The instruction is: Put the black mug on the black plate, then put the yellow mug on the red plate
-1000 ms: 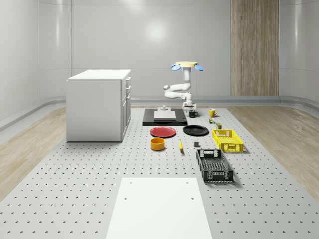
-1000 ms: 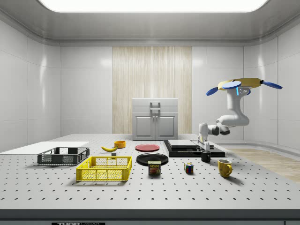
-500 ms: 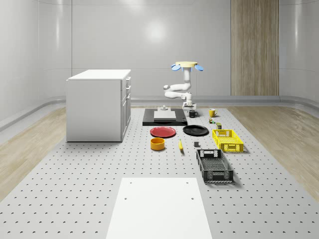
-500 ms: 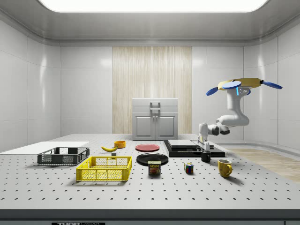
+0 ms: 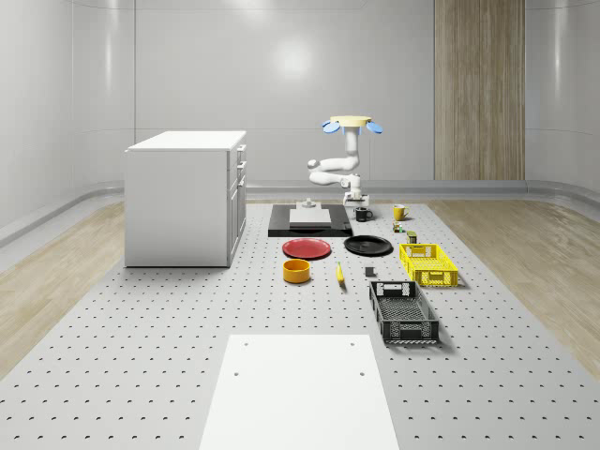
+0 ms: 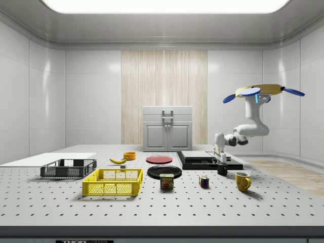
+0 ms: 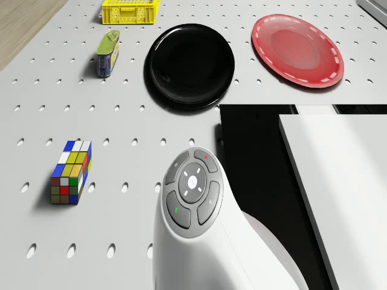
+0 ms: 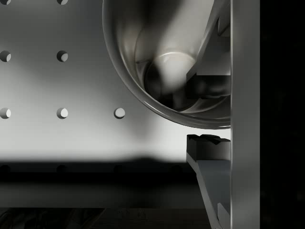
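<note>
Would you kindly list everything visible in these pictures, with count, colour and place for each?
Black mug: one, black, on the table by the platform, at the gripper.
Yellow mug: one, yellow, near the table's far edge.
Black plate: one, black, beside the red plate.
Red plate: one, red, in front of the platform.
Crates: two, yellow and black, in a row.
Bowl: one, orange, near the banana.
Banana: one, yellow.
Can: one, by the black plate.
Puzzle cube: one, multicoloured.
Cabinet: one, white.
Platform: one, black with white top.
Drone: hovering above the table's far end.
Gripper: fingers straddling the black mug's rim.
</note>
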You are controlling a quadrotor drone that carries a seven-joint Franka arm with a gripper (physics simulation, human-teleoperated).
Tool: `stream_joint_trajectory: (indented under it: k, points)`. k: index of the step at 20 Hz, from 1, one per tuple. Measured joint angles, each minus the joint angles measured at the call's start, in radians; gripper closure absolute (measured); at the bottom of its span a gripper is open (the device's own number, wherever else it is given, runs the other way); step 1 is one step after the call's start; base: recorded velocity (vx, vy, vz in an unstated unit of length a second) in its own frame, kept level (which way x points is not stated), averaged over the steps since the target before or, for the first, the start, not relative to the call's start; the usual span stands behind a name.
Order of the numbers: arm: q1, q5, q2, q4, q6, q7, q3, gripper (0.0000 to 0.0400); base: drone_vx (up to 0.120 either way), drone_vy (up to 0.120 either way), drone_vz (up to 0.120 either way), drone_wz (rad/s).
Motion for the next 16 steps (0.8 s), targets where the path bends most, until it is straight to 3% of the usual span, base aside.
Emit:
stream_joint_trajectory:
  k: [8,16]
  points:
    - [-0.001,0.035,-0.005,-0.010,-0.008,0.006,0.035,0.0299,0.000,0.000,0.005,0.000]
    - [-0.002,0.116,-0.010,-0.029,-0.032,0.017,0.117,0.0300,0.000,0.000,0.120,0.000]
